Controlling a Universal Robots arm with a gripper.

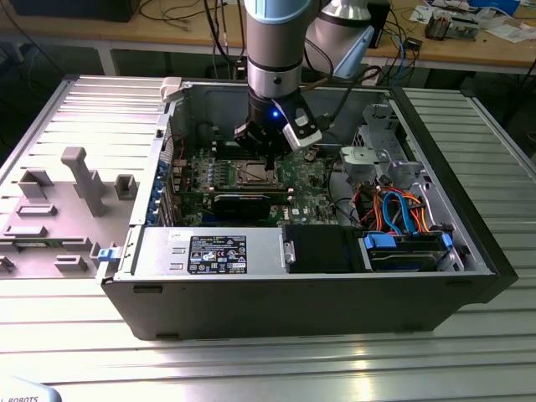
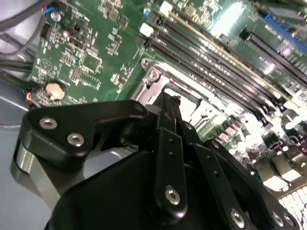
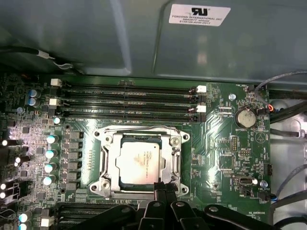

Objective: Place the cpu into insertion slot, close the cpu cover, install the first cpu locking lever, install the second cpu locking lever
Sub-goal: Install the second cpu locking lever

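One cpu [image 3: 139, 161] sits in the one insertion slot [image 3: 106, 185], the cpu cover [image 3: 174, 158] lying flat around it. The pincer [image 3: 165, 188], fingers pressed together, touches the frame's edge just beside the chip.

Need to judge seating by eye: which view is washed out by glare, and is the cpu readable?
Second wrist view: glare bleaches the cpu and its frame. First wrist view: cpu evenly lit and sharp, with bright spots on the capacitors. Exterior view: tool shadows the socket.
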